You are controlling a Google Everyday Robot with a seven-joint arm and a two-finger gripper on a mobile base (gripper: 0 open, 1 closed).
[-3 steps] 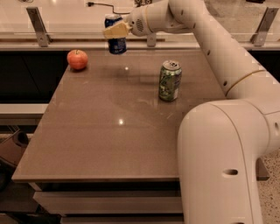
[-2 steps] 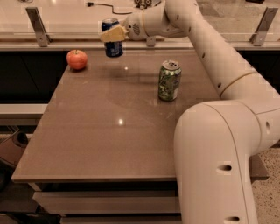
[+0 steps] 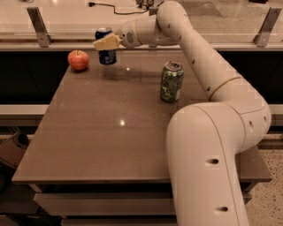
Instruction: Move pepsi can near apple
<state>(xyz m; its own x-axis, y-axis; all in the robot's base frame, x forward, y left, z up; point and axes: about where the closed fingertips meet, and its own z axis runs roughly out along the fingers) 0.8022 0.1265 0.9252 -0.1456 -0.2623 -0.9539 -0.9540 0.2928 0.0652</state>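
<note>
Pepsi can (image 3: 107,57): dark blue w/ silver top, upright, pinched in the gripper (image 3: 106,43) and hanging a bit above the table (image 3: 110,141) at its far left. Apple (image 3: 78,60): small, red-orange, sits on the table just left of the can, not touching.

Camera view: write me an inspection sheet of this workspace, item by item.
Surface: brown table, glossy, with light glints on it.
Job's things: pepsi can upright in the gripper, over the far left part of the table and seemingly lifted off it; apple at the far left corner, just left of the can, not touching it.
Clutter: one green can standing upright right of centre.
Grippers: gripper at the far left, jaws shut on the pepsi can.
Cables: black cable lying on the counter behind the table.
Surroundings: metal posts on that counter; speckled floor at the right.
</note>
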